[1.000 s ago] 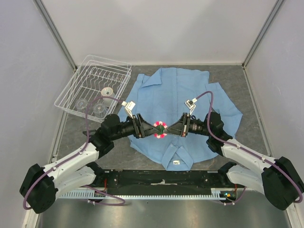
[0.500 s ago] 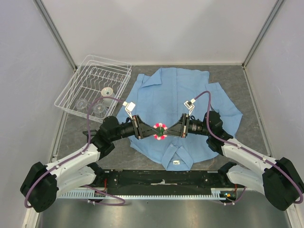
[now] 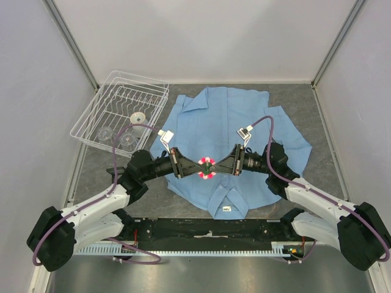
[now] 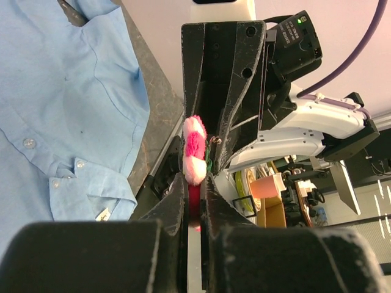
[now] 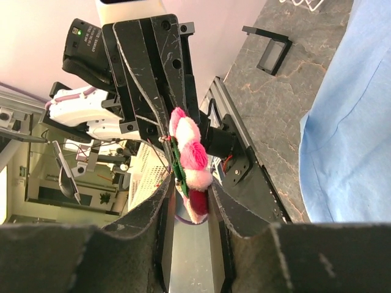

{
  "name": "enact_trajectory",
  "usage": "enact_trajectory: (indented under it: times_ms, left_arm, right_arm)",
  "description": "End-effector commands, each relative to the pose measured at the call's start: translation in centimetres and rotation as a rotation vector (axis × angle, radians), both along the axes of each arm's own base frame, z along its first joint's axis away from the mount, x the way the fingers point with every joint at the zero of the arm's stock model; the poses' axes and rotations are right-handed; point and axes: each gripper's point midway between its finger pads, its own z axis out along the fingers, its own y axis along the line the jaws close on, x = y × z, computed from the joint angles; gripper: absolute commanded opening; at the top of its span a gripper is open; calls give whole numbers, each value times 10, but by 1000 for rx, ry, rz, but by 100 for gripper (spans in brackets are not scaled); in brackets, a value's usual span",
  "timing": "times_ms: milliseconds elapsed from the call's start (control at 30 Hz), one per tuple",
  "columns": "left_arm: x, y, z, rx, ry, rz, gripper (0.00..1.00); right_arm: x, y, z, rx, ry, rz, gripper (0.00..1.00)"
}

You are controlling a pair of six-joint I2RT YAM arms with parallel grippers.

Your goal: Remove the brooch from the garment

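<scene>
Over your one blue garment (image 3: 226,116), spread on the grey stone-look table (image 3: 330,122), one brooch (image 3: 207,168) hangs between two claws. Your left claw (image 3: 198,169) pinches it; your right claw (image 3: 216,168) stands slightly parted around it. One wire rack (image 3: 91,113), white walls.

Brooch (image 4: 194,157): fuzzy, soft-looking pink petals. Shirt (image 3: 227,119): matt lt-blue woven cloth, lightly creased. Tabletop (image 3: 299,101): grey, mottled, stone-look.

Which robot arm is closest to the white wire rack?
The left arm; the rack stands beside it, while the right arm sits across the shirt.
</scene>
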Motion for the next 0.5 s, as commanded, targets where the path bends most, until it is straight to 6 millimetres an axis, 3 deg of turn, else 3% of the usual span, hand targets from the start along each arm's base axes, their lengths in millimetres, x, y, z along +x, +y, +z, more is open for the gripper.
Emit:
enact_trajectory:
  times_ms: [0,467]
  left_arm:
    - [-4,-1,8,-41,-15,-30,2]
    - [-6,-3,5,-47,0,-49,2]
  right_arm:
    - [4,4,38,89,-97,14,33]
    - [8,6,36,98,-94,15,32]
